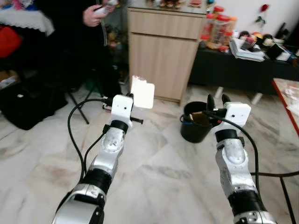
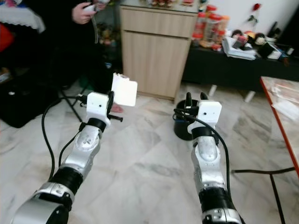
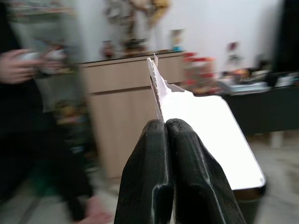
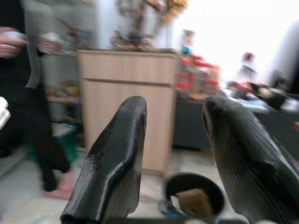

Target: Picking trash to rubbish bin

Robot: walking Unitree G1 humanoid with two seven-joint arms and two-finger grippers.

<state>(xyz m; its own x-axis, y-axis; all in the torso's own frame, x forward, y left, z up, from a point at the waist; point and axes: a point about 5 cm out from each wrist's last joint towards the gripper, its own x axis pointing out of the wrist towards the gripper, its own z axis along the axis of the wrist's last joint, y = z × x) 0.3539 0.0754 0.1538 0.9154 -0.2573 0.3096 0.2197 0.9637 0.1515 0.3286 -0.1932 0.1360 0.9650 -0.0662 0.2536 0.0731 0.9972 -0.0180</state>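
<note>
The left gripper (image 3: pixel 166 128) is pinching a white card (image 1: pixel 142 92) by its edge, carrying it raised left of the bin (image 1: pixel 196 122), likely to drop it there. The right gripper (image 4: pixel 175 140), fingers spread and empty, is hovering near the bin, which is already holding brown trash (image 4: pixel 192 201).

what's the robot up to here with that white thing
The robot is clearing trash. Its left end effector is shut on a flat white piece of trash, held up in the air to the left of a black bin that stands on the marble floor in front of a wooden cabinet. The bin already has something brown in it. The right end effector is open and empty, beside the bin. A person stands in the background holding something.
</note>
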